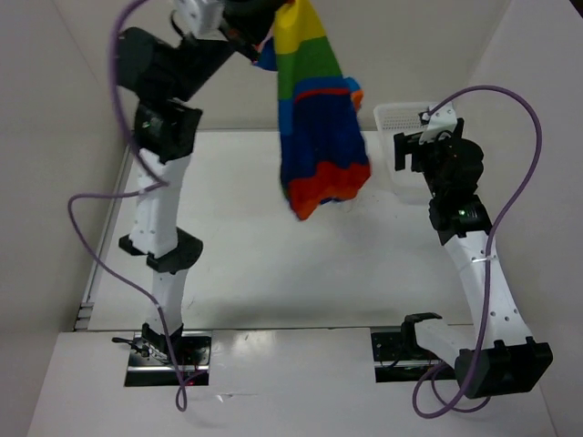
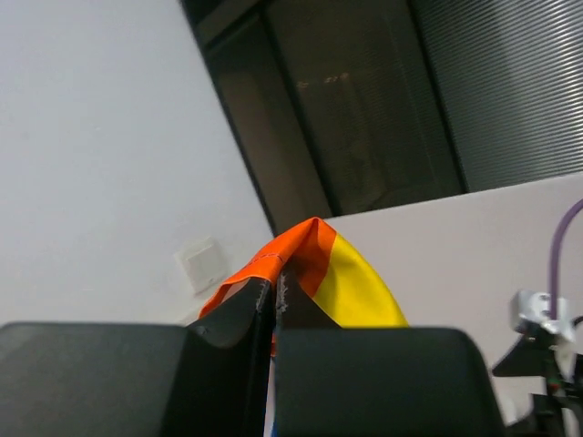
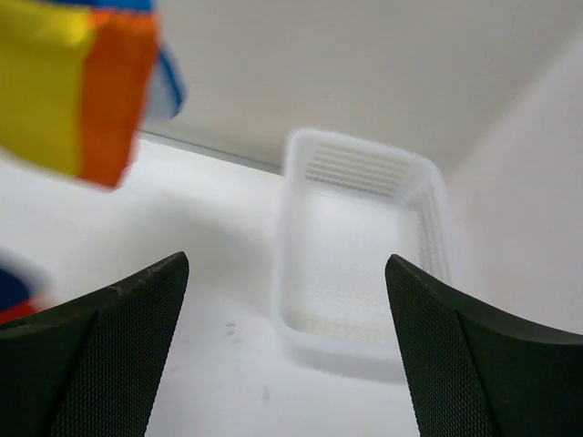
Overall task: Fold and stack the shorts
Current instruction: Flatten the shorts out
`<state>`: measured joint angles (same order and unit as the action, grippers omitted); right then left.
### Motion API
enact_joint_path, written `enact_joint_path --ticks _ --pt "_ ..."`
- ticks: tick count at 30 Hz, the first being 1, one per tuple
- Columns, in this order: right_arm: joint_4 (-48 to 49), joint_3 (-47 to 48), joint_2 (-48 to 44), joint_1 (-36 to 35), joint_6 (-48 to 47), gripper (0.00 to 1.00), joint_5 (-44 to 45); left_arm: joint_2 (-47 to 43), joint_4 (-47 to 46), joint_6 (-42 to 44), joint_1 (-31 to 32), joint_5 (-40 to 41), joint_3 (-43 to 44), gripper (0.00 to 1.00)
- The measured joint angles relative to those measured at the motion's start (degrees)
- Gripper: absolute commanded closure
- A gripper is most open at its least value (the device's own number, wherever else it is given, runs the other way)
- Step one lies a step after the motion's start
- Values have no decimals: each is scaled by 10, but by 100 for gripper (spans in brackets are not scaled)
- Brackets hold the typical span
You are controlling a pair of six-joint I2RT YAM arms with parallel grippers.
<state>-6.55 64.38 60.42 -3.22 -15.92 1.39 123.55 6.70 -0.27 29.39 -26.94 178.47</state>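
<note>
Shorts (image 1: pixel 319 127): hung in the air over the far half of the table (image 1: pixel 255 264), well clear of it — stripes bunched, red-orange hem lowest.
Left gripper (image 2: pixel 273 296): I had it clamped on an orange-yellow edge of the fabric, raised high.
Right gripper (image 3: pixel 287 273): jaws stood wide, nothing in them, pointed at the white basket (image 3: pixel 364 150).
Fold status: I judged nothing folded yet; garment dangled from one pinch.
Slip risk: thin pinch on one edge — cloth could drop out if I swung the arm fast.
Landing risk: lowered as it was, it would likely land crumpled, not flat.
Snag risk: hem hung not far from the basket; a sideways move might drape it over the rim.
</note>
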Motion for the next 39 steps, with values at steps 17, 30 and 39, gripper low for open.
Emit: enact_joint_path --ticks 17,30,39 --pt "-92 55 109 -219 -90 7 -104 25 551 2 -189 11 -12 100" --pt "-85 134 182 -219 -75 1 -46 28 279 2 -103 89 -3 100" --pt "-43 119 201 -219 -15 1 -69 32 259 2 -87 127 -3 100"
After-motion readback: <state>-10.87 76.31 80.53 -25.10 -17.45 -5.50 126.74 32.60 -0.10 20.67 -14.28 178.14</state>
